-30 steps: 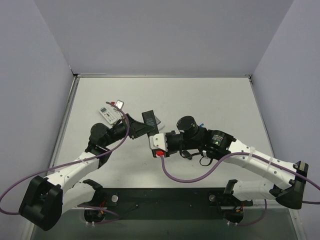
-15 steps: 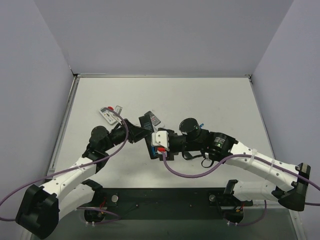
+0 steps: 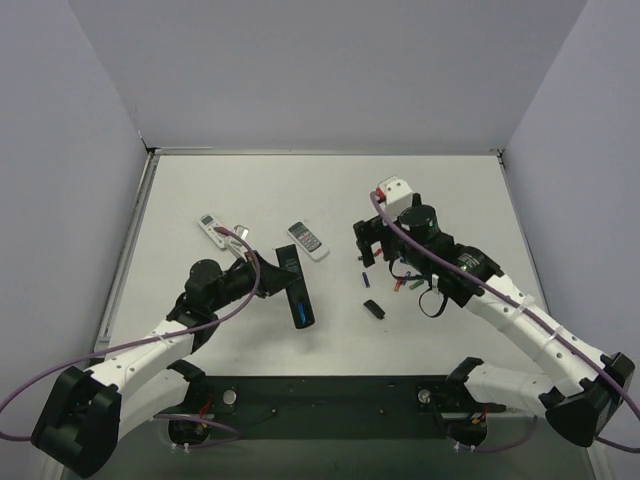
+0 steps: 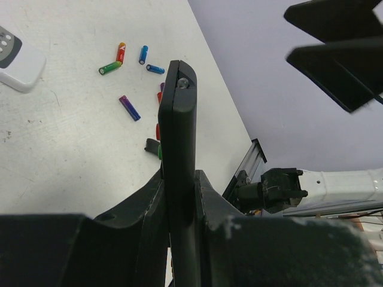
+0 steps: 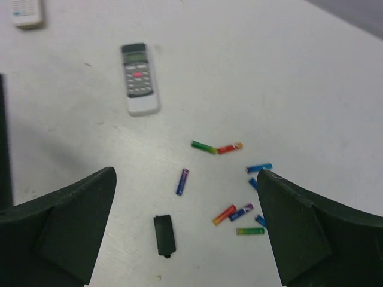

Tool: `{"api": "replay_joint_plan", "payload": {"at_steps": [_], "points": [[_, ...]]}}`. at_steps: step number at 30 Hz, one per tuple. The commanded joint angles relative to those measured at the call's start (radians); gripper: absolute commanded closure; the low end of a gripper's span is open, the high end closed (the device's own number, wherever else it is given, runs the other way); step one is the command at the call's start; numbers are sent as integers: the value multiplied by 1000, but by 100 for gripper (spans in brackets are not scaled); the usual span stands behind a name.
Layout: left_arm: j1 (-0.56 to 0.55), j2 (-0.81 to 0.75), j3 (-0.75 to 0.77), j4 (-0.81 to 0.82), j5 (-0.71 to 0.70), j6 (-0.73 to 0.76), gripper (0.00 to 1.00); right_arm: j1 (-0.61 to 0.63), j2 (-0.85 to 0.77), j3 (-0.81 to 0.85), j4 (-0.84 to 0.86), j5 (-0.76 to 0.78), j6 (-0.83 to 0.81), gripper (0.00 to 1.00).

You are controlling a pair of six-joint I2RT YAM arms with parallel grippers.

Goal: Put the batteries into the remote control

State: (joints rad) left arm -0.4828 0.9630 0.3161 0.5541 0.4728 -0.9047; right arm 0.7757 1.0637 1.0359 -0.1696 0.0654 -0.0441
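Right gripper (image 5: 185, 174), jaws wide and empty, hangs over batteries (image 5: 223, 214) scattered right of the remote control (image 4: 178, 119), itself clamped broad side up in left gripper (image 4: 178, 197); recommended: take an outlying cell, fingers square across it.

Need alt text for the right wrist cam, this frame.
Open right gripper above a white table, looking down on loose coloured batteries scattered between its fingers. A small black rectangular piece lies near them; one white remote sits farther off, a second white remote is cut off at the top-left corner.
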Motion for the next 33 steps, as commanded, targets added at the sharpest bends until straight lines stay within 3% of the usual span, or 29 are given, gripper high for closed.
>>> {"api": "replay_joint_plan", "payload": {"at_steps": [1,7,10,21,33], "points": [[3,-15,-11,47,-10,23,100,-160,48,18,-149,157,256,5],[3,-38,-8,-11,-14,55,100,-378,186,42,-235,68,370,18],[4,-46,1,-57,-19,75,100,-429,278,72,-251,36,424,25],[7,-61,-8,-74,-11,81,100,-455,674,254,-275,50,538,66],[9,-75,-18,-68,-11,75,100,-455,849,294,-272,126,604,75]]}}
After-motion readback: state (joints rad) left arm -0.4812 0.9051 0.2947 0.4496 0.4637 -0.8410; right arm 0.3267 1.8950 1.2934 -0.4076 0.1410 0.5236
